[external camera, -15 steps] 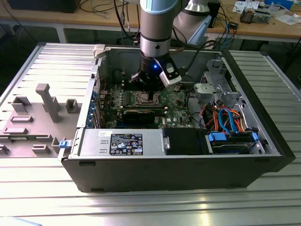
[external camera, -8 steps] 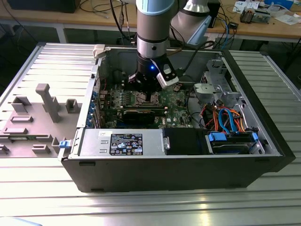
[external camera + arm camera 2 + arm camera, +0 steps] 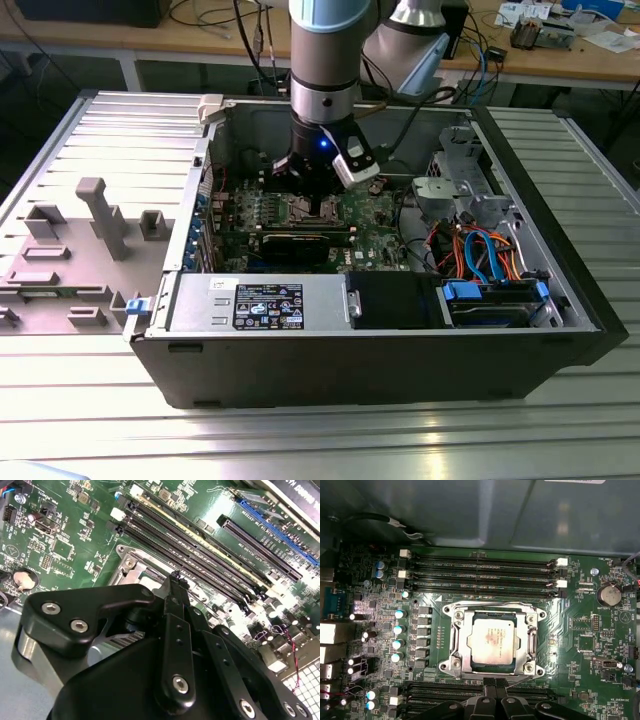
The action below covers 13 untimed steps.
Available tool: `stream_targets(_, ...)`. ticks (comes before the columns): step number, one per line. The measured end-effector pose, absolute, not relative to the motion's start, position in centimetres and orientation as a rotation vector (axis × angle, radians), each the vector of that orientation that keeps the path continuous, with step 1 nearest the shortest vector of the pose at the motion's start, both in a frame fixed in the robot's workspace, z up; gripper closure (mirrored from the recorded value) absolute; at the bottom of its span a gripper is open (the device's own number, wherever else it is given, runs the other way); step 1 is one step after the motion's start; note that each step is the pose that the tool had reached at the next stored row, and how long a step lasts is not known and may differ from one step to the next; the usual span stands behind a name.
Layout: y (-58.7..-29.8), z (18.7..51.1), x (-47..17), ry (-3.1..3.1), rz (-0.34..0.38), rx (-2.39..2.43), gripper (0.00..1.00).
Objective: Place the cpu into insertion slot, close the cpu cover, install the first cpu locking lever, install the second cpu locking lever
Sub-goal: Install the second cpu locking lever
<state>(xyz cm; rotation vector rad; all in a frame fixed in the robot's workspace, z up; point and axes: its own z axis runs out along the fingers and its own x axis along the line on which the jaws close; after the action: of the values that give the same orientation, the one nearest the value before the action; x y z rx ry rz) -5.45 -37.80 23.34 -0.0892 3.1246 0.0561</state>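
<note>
A: Starting with the exterior view?

B: Yes. Open black metal computer case [image 3: 380, 370], lying on the ribbed aluminium table [image 3: 320, 440]. Grey-and-blue robot arm [image 3: 325, 50] reaching straight down into it. Black gripper [image 3: 318, 197] low over the green circuit board [image 3: 375, 215], roughly mid-board. Grey plastic fixture tray [image 3: 60, 270] outside the case, on the exterior view's left. Blue and orange cables [image 3: 480, 250] bundled inside the case, on the exterior view's right.

A: And the second wrist view?

B: Looking along the gripper [image 3: 176, 577] from behind. Black fingers [image 3: 172, 630] pressed tip to tip, fully closed, nothing pinched between them. Tips just beside the small square silver-framed insertion slot [image 3: 135, 565]; touching or not, cannot tell. Long narrow black memory slots [image 3: 200, 550] running close past the far side of it.

A: Then the first wrist view?

B: Clearest on the task parts. Small flat square silver-grey cpu [image 3: 492, 641] seated flat in the insertion slot [image 3: 540, 614], square to its sides. Thin silver metal cpu cover [image 3: 461, 642] lying down over it, framing the chip through the central window. Gripper [image 3: 495, 684] with both tips together at the slot's edge, between the slot and the nearer bank of memory slots [image 3: 485, 572]. Empty-handed here too. Round silver coin battery [image 3: 607, 595] on the board, well apart from the slot.
</note>
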Motion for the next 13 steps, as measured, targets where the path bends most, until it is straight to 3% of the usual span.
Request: stream_targets(13, -38.47, 23.32, -6.12, 3.123, 0.071, -0.135, 0.89)
